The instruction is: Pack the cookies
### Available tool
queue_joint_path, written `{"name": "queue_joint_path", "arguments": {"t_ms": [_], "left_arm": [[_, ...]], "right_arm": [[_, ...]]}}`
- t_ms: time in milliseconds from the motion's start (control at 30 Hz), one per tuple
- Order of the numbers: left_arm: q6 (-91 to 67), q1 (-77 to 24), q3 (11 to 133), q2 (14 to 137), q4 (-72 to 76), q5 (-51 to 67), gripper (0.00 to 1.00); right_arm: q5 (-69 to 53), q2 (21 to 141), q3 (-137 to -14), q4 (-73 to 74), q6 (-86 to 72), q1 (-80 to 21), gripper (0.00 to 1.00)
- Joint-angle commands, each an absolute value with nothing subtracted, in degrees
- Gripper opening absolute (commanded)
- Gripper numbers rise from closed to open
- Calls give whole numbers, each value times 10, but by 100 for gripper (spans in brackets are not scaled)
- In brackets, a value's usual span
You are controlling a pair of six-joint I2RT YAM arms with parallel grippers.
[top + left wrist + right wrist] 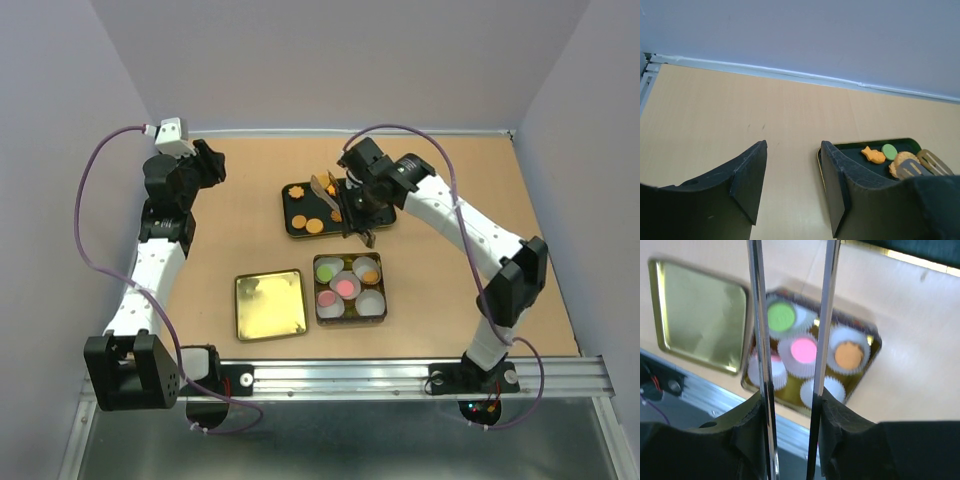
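Observation:
Several cookies lie on a black tray (300, 206): orange ones (314, 226), and in the left wrist view an orange fish-shaped one (873, 155) and a green one (889, 151). My right gripper (358, 222) is shut on metal tongs (757, 315). The tongs' gold tips (929, 161) are apart in the air above the tray. A tin (350, 320) holds white paper cups with a green (781, 316), a pink (804, 350) and an orange cookie (848, 354). My left gripper (792, 150) is open and empty, left of the tray (852, 149).
The tin's gold lid (270, 304) lies flat to the left of the tin, near the front rail (400, 375). It also shows in the right wrist view (700, 315). The back wall runs close behind the tray.

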State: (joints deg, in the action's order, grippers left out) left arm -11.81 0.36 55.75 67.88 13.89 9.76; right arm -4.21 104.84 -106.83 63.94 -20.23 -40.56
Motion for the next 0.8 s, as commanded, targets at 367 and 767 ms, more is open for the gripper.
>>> {"name": "queue_joint_path", "arguments": {"t_ms": [367,767], "left_arm": [[-111,2,559,694,171,124,57],[-108,2,554,703,173,124,57]], "right_arm": [[-174,691,-752,693,-288,-410,32],[-337,544,-585,735,-299,-410,32]]}}
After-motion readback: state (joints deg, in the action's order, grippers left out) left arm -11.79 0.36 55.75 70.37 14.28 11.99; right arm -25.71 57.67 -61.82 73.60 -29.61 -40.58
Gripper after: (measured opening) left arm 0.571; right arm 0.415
